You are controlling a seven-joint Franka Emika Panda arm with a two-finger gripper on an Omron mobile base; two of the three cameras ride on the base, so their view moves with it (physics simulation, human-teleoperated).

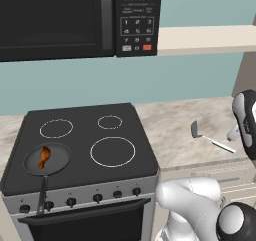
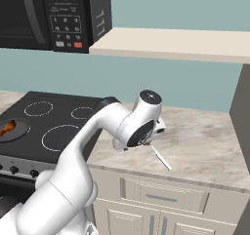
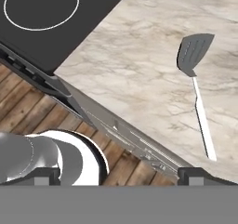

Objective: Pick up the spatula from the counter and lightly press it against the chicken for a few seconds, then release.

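The spatula [image 1: 207, 135] lies flat on the marble counter right of the stove, its grey slotted head toward the wall and its pale handle toward the counter's front edge. In the hand view the spatula [image 3: 197, 79] sits at the upper right. My gripper [image 3: 123, 174] is open, its fingertips [image 3: 46, 174] wide apart with nothing between them. It hovers over the counter's front edge, above and to the left of the spatula handle [image 2: 161, 159]. A piece of browned chicken [image 1: 44, 157] rests in a dark frying pan [image 1: 62, 152] on the front left burner, far to the left of my gripper [image 1: 234, 133].
The black cooktop [image 1: 115, 130] has several ringed burners, and the pan's handle juts over its front edge. A microwave [image 1: 75, 20] hangs above the stove beside a pale shelf [image 2: 176, 44]. A tall cabinet side [image 2: 240, 127] closes the counter at the right.
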